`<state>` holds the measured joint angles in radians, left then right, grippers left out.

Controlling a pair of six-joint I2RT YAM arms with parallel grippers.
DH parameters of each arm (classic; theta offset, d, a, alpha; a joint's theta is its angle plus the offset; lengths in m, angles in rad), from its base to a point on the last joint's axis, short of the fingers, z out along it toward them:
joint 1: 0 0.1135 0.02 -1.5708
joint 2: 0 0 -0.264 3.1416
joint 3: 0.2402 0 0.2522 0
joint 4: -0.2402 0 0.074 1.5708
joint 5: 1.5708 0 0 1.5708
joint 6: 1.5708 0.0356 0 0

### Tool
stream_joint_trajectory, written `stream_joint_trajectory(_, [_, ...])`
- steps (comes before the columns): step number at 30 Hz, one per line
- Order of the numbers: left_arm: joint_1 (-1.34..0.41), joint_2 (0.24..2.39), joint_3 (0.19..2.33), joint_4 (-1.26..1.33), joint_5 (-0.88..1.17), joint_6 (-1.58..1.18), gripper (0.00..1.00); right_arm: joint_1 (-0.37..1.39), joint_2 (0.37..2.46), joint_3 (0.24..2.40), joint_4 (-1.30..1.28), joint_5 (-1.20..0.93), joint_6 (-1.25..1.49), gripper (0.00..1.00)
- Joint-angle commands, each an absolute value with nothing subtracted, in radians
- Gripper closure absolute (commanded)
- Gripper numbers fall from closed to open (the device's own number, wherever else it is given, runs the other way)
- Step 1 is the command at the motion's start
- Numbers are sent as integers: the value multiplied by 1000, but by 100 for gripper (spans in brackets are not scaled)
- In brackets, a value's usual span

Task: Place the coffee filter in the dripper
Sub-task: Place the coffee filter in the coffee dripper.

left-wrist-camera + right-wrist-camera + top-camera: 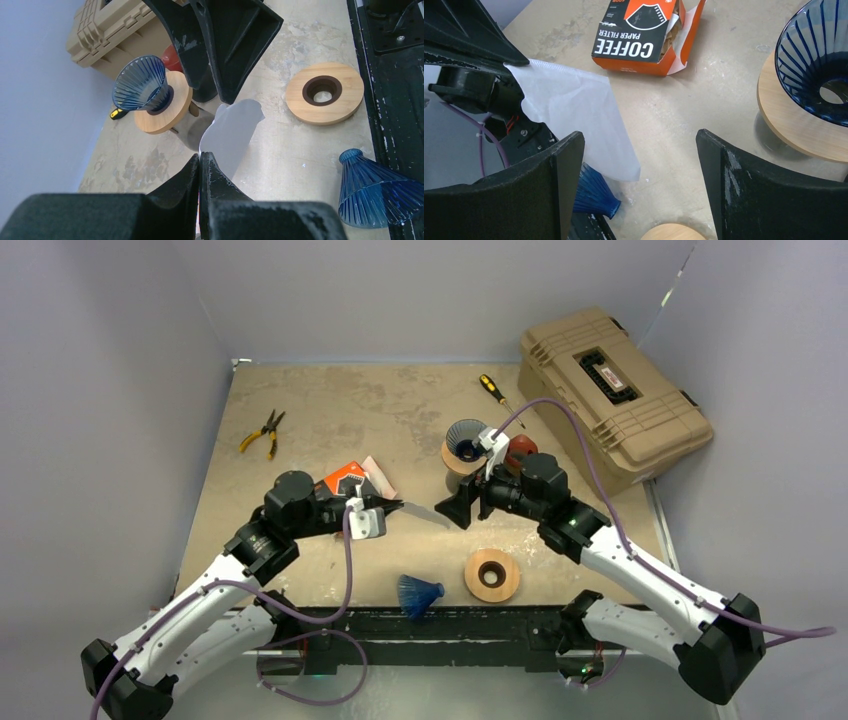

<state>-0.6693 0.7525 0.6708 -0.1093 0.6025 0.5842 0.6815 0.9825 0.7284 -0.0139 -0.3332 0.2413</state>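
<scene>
The left tool (392, 507) is pressed together on 1 edge of the white coffee filter (425, 513), and the pinched edge itself is hidden between the fingers. The filter hangs in the air above the middle of the tabletop (330, 410), and its free end points to the right tool (458, 508). This one stands with its 2 fingers wide apart and nothing between them. In the right wrist view 1 corner of the filter goes behind a black finger (549, 190), so I cannot tell if paper and finger touch. The blue dripper (465, 440) sits upright on its wooden stand (165, 107), just behind the right tool, and from above the wrist covers a part of it. A red object (520, 448) beside it is mostly hidden and I cannot name it. A second dripper (418, 595) lies on its side near the front edge, close to a wooden ring (492, 575). The orange filter box (644, 35) lies open behind the left tool. The toolbox (612, 395) fills the far right corner, with a screwdriver (495, 390) near it and pliers (264, 432) at the far left. Between the 2 tools the gap is narrow; the far middle of the tabletop is bare.
</scene>
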Motion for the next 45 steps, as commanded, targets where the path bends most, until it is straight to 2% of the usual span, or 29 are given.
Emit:
stream_joint_trajectory(1, [-673, 744, 681, -59, 638, 560, 100, 687, 978, 730, 5, -334, 225, 14])
stream_joint_trajectory(17, [-672, 741, 681, -77, 622, 554, 100, 688, 884, 725, 2, -325, 224, 9])
stream_joint_trajectory(31, [-673, 740, 682, -57, 635, 537, 100, 693, 958, 707, 15, -350, 230, 10])
stream_joint_trajectory(45, [-672, 761, 680, -16, 650, 483, 100, 710, 919, 691, 56, -266, 232, 12])
